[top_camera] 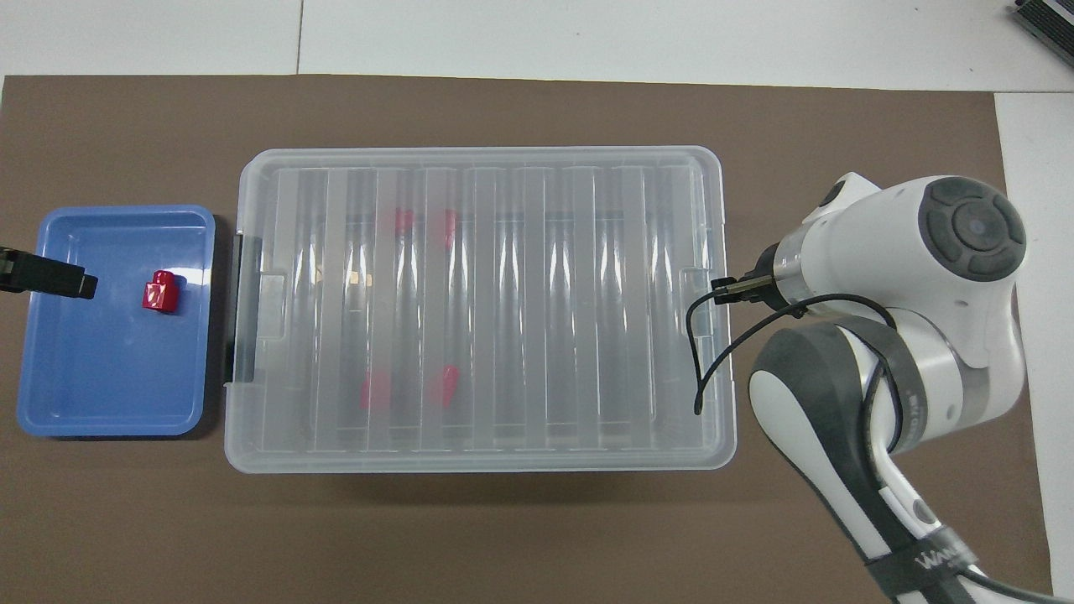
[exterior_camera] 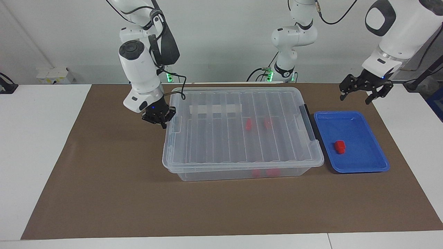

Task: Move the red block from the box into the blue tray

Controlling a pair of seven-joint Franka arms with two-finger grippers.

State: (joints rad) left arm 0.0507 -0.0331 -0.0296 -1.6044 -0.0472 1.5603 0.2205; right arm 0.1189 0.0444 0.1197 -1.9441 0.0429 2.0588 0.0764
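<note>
The red block (exterior_camera: 340,146) lies in the blue tray (exterior_camera: 363,166), apart from its rims. Left gripper (exterior_camera: 363,91) hangs above, jaws released; right gripper (exterior_camera: 158,117), jaws clenched, meets the box (exterior_camera: 242,138) lid's edge.

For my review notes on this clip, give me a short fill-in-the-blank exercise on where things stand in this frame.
1. One red block lies in the blue ____.
2. The box has its ribbed clear lid ____.
3. The left gripper is raised with its fingers ____ and holds nothing.
4. The right gripper is at the end of the box toward the ____ arm's end of the table.

Missing words: tray; on; open; right
</note>
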